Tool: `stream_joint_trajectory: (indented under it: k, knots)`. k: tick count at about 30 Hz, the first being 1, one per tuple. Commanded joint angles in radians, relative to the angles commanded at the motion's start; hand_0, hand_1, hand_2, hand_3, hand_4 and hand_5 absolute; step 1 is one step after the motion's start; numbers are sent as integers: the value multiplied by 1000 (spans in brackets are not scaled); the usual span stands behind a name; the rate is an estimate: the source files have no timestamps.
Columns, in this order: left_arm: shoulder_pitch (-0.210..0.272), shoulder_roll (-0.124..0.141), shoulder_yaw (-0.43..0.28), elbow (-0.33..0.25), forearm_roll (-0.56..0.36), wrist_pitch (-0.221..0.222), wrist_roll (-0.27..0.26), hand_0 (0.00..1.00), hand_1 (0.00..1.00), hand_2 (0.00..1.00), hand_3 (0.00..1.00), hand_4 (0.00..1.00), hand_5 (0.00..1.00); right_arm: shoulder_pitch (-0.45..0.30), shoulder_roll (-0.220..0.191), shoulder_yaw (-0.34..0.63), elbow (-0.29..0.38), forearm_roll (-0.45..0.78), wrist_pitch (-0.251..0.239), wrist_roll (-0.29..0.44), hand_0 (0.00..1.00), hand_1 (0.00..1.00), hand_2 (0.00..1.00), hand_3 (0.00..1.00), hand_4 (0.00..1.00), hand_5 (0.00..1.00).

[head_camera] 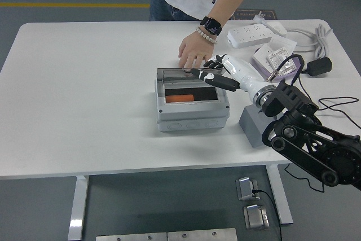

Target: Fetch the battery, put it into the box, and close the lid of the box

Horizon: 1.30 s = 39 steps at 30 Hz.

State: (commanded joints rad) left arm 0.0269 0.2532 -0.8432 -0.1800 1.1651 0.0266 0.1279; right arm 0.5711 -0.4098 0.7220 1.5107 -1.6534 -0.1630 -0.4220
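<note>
A grey, squarish box [192,101] sits flat on the white table, a little right of the middle and roughly midway between the near and far edges, with its plain front wall facing the near side. Its top has a dark rectangular window opening through which an orange battery [180,98] shows, lying flat inside toward the left of the opening. The lid [177,74], a smoky see-through flap hinged along the box's far edge, still stands steeply raised and is not fully shut.
</note>
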Motion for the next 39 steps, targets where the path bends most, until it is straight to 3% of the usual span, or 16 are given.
stream_joint_trajectory:
  k: [20, 39]
  knots:
    - [-3, 0, 6, 0, -7, 0, -2, 397, 563, 512, 481, 2, 2, -25, -29, -32, 37, 23, 6, -5, 883, 717, 721, 727, 923, 998]
    - [-4, -2, 5, 0, -4, -2, -1, 397, 563, 512, 482, 2, 2, -42, -35, 4, 36, 24, 16, -12, 876, 711, 710, 721, 914, 998]
